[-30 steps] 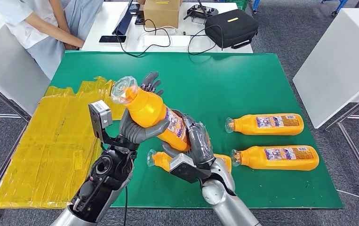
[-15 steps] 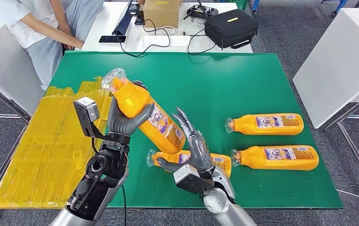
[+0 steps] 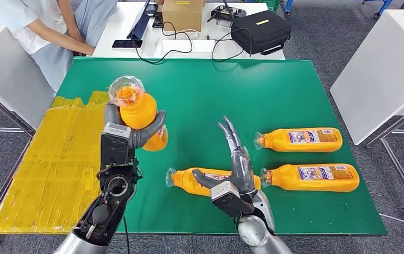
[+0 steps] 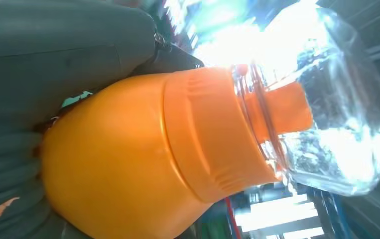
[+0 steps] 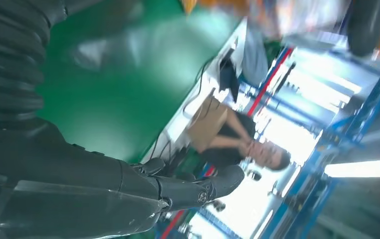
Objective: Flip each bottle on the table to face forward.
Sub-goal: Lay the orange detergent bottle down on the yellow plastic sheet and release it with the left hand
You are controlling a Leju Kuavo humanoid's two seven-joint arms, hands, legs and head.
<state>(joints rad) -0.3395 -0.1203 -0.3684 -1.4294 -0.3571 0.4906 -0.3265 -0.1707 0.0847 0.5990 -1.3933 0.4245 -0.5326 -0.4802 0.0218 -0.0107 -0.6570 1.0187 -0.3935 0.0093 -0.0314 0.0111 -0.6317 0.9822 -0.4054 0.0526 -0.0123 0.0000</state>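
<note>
The left hand (image 3: pixel 136 132) grips an orange bottle (image 3: pixel 138 114) around its body and holds it up above the green table (image 3: pixel 274 90), with the clear cap (image 3: pixel 126 90) tipped toward the camera; the left wrist view shows the same bottle (image 4: pixel 143 159) close up, the grey hand (image 4: pixel 53 55) wrapped around its wide part and the clear cap (image 4: pixel 327 104) pointing away from the wrist. The right hand (image 3: pixel 236 166) holds nothing, its fingers (image 3: pixel 230 135) spread and stretched forward and up. Just under and behind that hand a second bottle (image 3: pixel 199 180) lies on its side on the table, its cap toward the left hand. To the right of the right hand lie two more bottles on their sides, the nearer one (image 3: pixel 311 177) just beside the hand and the farther one (image 3: pixel 300 139) beyond it, both with caps pointing toward the hand. Left of the left hand a yellow sheet (image 3: pixel 46 169) covers the left part of the table.
</note>
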